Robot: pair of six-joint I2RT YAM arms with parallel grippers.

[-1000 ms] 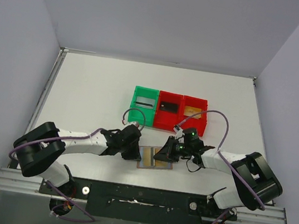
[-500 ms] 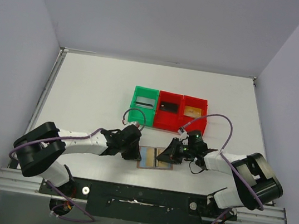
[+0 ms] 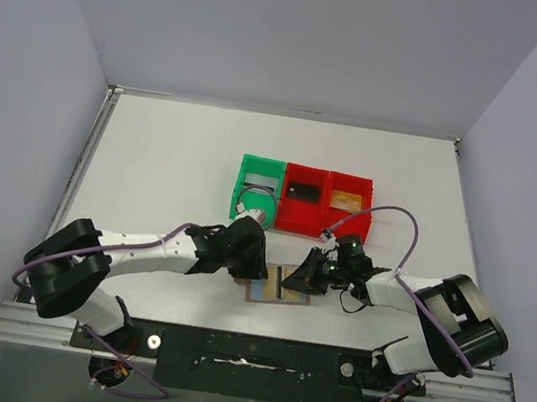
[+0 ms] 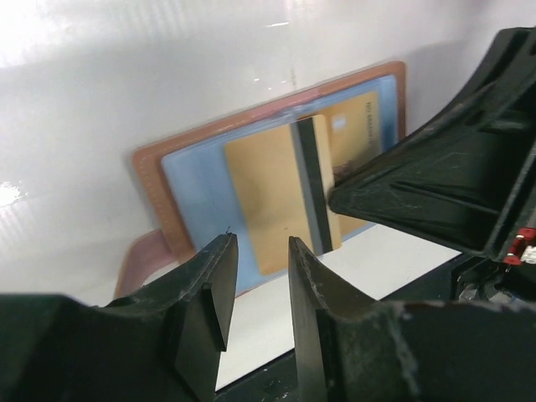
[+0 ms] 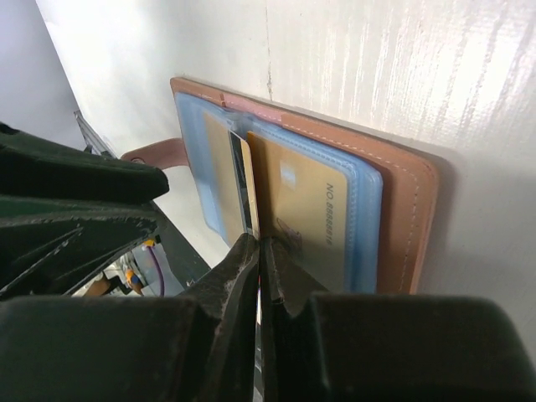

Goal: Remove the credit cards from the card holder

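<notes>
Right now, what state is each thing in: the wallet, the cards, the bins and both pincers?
Wallet: open, lying flat.
Striped card: tilted up, partly out of the wallet, pinched.
Second gold card: in its pocket.
Left pincer: open, empty.
Right pincer: shut on striped card.
Bins: each occupied.

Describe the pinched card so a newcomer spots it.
On the white table lies an open tan leather wallet. The right hand pinches a thin gold card with a black stripe; the other gold card, tucked in its pocket, shows printed text instead.
</notes>
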